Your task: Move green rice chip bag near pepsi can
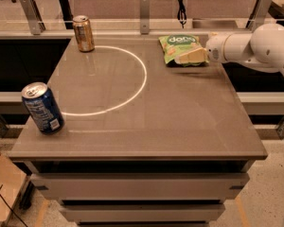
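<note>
The green rice chip bag (176, 46) lies flat at the back right of the table, light green with white lettering. The pepsi can (41, 108), dark blue with a silver top, stands upright at the front left edge. My gripper (190, 56) reaches in from the right on a white arm (248, 46) and sits over the bag's right lower part, hiding that corner. The bag and the pepsi can are far apart, on opposite sides of the table.
A gold-brown can (84, 33) stands at the back left. A white ring (132, 74) is marked on the grey table (180, 122). A rail with metal posts (144, 13) runs behind the table. A cardboard box (2, 183) sits on the floor at the lower left.
</note>
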